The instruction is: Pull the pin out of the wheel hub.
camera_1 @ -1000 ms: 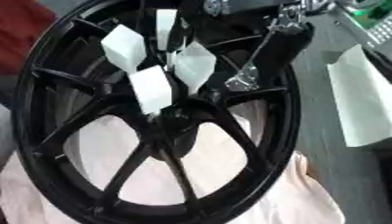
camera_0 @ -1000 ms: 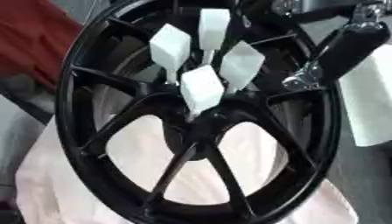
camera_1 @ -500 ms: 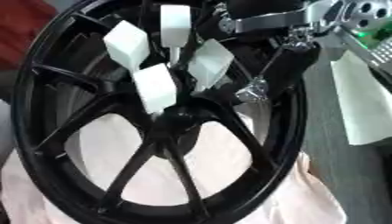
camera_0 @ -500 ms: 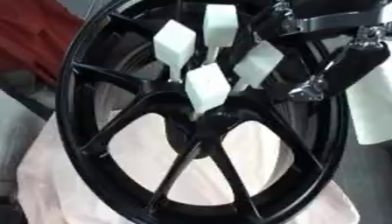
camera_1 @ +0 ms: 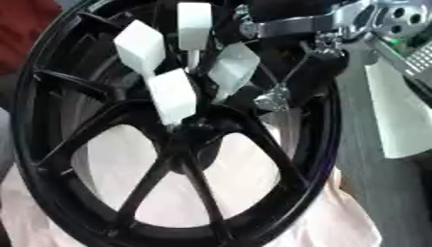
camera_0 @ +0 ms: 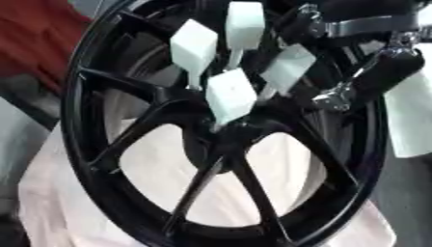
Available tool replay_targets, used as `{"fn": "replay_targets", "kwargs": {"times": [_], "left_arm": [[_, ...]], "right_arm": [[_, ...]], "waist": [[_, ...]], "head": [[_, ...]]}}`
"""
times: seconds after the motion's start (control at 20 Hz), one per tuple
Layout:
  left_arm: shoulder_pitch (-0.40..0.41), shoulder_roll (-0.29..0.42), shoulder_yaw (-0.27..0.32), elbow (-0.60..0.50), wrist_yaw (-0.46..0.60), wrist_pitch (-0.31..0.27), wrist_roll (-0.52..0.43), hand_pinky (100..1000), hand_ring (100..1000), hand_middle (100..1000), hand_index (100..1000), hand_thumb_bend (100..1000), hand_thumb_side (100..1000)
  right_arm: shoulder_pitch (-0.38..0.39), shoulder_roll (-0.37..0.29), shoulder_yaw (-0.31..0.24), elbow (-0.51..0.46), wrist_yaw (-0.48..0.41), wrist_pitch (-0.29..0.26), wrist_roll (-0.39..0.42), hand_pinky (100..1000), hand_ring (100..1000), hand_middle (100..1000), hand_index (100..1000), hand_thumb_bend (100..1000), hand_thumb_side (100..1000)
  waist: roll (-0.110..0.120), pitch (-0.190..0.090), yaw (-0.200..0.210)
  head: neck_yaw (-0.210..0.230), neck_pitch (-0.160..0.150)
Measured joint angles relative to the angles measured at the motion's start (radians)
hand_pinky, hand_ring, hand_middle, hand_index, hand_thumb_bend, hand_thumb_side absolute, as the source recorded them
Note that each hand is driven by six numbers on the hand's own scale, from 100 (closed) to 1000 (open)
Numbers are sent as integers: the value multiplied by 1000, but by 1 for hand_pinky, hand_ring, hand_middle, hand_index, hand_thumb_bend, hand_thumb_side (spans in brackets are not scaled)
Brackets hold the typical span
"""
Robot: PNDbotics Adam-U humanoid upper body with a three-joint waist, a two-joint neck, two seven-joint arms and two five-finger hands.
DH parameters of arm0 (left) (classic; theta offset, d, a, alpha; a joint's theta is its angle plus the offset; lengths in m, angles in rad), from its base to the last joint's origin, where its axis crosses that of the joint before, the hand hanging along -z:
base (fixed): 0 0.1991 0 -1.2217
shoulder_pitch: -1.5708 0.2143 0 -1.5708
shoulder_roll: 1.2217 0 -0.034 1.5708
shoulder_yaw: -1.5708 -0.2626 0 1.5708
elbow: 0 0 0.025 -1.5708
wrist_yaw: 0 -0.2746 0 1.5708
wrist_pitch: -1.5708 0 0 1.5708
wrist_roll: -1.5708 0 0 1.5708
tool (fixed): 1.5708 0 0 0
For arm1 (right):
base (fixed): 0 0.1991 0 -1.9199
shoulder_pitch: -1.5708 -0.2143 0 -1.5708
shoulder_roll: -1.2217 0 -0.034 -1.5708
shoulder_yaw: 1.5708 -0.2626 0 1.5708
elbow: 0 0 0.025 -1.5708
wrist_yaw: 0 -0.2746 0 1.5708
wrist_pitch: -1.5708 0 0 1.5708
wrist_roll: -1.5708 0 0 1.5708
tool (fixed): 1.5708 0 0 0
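Closer now than a second ago, the right hand (camera_0: 371, 82) has come in from the upper right toward the black wheel hub (camera_0: 221, 140), which lies on pale cloth (camera_0: 76, 212). Four white-headed pins (camera_0: 229, 94) stand at its centre, none gripped. Whether its fingers are open or curled, I cannot tell. Left hand unseen.

The right arm entered from the upper right corner, its black finger segments and silver joints lying across the upper right of both eye views. The right hand (camera_0: 371, 82) hung down, a black finger (camera_1: 317, 72) angled downward and to the left, ending in a silver tip. Whether the fingers were curled could not be determined. The left hand appeared in neither view.
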Motion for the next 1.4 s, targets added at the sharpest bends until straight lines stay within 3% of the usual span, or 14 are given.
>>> {"fn": "replay_targets", "kwargs": {"times": [0.3, 0.75, 0.95, 1.25, 1.4], "left_arm": [[0, 0, 0, 0, 2, 0, 0, 879, 762, 709, 923, 181, 980], [2, 0, 0, 0, 6, -1, 1, 879, 760, 705, 917, 184, 980], [3, 0, 0, 0, 9, -3, 2, 880, 758, 703, 915, 184, 980], [3, 0, 0, 0, 9, -3, 3, 881, 757, 703, 914, 184, 981], [3, 0, 0, 0, 9, -3, 3, 881, 757, 703, 914, 184, 981]], "right_arm": [[4, 0, -15, 0, 0, 2, -1, 847, 836, 752, 829, 173, 100], [9, -11, -35, 13, 28, 11, 1, 847, 843, 763, 848, 291, 100], [9, -11, -41, 28, 49, 6, 8, 844, 837, 749, 839, 277, 100], [9, -11, -44, 40, 48, -1, -3, 817, 783, 584, 736, 132, 100], [10, -11, -42, 40, 20, 4, -32, 797, 738, 465, 600, 100, 100]], "waist": [[-1, 5, 0], [-4, 6, -3], [-6, 6, -4], [-6, 8, -5], [-6, 9, -5]], "head": [[-1, -7], [-3, -11], [-4, -13], [-8, -17], [-9, -17]]}}
